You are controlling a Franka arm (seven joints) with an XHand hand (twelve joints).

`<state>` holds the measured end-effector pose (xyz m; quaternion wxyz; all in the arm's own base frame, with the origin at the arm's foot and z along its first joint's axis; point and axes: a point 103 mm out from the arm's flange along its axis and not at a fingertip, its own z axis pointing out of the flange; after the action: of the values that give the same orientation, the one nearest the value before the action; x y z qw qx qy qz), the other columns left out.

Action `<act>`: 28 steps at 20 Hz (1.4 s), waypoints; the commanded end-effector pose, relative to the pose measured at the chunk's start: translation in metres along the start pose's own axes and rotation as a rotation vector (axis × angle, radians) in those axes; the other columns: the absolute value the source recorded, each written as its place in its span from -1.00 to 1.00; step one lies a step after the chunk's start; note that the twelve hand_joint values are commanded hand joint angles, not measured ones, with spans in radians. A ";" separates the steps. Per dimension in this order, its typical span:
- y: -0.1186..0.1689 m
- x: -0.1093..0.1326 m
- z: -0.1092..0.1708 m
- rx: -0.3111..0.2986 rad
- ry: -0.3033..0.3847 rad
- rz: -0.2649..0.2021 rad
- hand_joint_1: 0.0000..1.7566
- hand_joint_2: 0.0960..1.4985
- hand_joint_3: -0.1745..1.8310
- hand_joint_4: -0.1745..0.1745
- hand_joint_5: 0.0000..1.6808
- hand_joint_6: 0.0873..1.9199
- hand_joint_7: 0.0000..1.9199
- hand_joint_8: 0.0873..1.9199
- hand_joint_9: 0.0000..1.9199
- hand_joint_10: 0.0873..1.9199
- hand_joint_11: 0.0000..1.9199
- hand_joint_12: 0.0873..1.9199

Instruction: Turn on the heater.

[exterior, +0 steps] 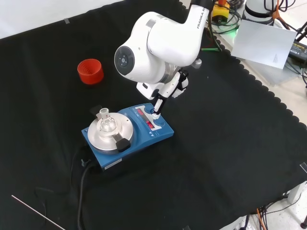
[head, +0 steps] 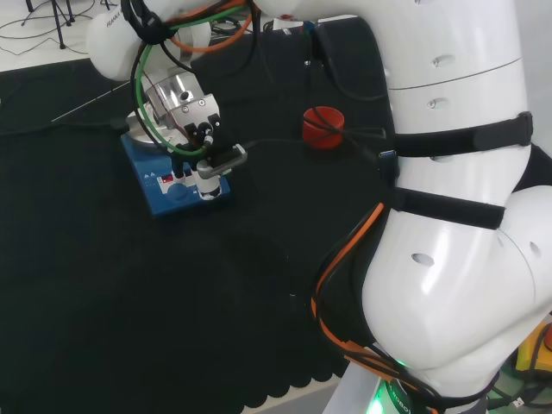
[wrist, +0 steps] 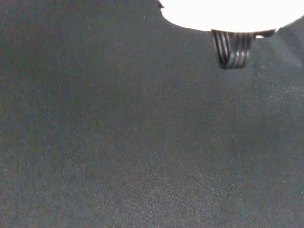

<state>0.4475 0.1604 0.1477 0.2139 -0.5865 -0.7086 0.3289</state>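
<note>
The blue heater (exterior: 160, 132) lies on the black cloth, with a round silver plate (exterior: 98, 139) that carries a small clear glass flask (exterior: 106, 122). Its panel with red markings (exterior: 146, 118) faces the arm. My hand (exterior: 168, 88) hangs over that panel, and one straight finger (exterior: 156, 109) points down with its tip at the panel's knobs. From the head view the hand (head: 210, 164) stands over the heater's (head: 164, 194) near right corner and hides part of the panel. A blurred white part of the hand (wrist: 228, 12) shows above bare cloth in the wrist view.
A red ribbed ring (exterior: 90, 71) stands on the cloth away from the heater; the head view has the ring (head: 323, 128) to the hand's right. A black cable (exterior: 81, 184) leaves the heater. A thin rod (exterior: 33, 211) lies near the cloth's edge.
</note>
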 end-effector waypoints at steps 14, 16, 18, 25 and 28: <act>0.001 0.002 0.006 -0.007 -0.018 0.001 0.81 -0.38 0.50 -0.41 -0.60 -0.92 0.86 1.00 0.91 0.91 0.68 0.54; 0.001 0.001 0.007 -0.007 -0.014 -0.006 0.81 -0.38 0.50 -0.41 -0.60 -0.92 0.86 1.00 0.91 0.91 0.68 0.54; 0.000 0.001 0.008 -0.003 -0.016 -0.006 0.81 -0.38 0.50 -0.41 -0.60 -0.92 0.86 1.00 0.91 0.91 0.68 0.54; -0.001 -0.001 0.011 -0.012 -0.013 -0.013 0.81 -0.39 0.51 -0.41 -0.59 -0.92 0.86 1.00 0.91 0.91 0.68 0.54; -0.002 -0.001 0.012 -0.011 -0.014 -0.013 0.81 -0.39 0.51 -0.41 -0.59 -0.92 0.86 1.00 0.91 0.91 0.68 0.54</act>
<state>0.4384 0.1578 0.1405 0.2078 -0.5812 -0.7140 0.3305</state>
